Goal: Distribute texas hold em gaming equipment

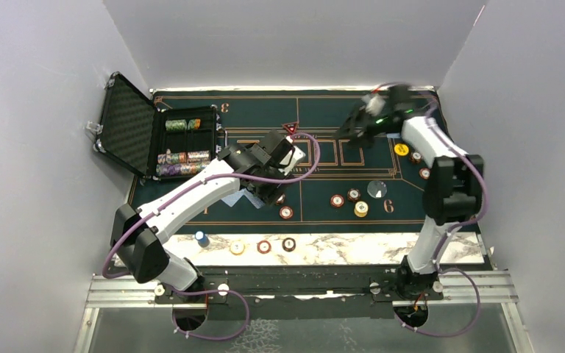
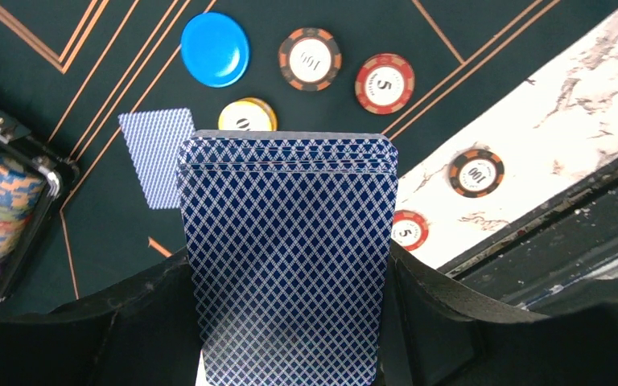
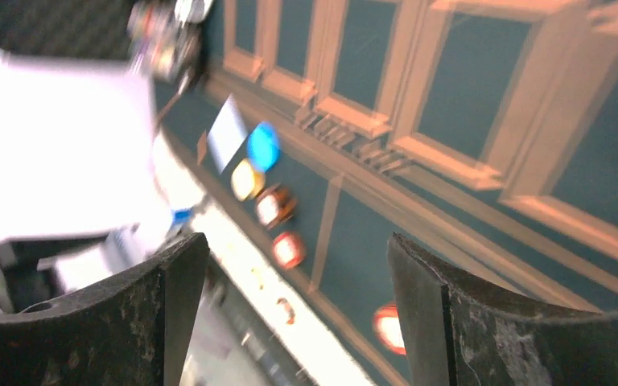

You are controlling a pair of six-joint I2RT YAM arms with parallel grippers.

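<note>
Card deck (image 2: 288,241): clamped in my left pincer (image 1: 279,163), long axis 12-to-6; right pincer (image 3: 298,265) wide, empty, deck at its 8 o'clock.

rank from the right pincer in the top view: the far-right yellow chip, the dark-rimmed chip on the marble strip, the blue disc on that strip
From the right pincer, nearest first:
1. Yellow chip, just to its right on the felt.
2. Dark-rimmed chip, on the marble strip, nearer the arm bases.
3. Blue disc, at the strip's far left end.
</note>
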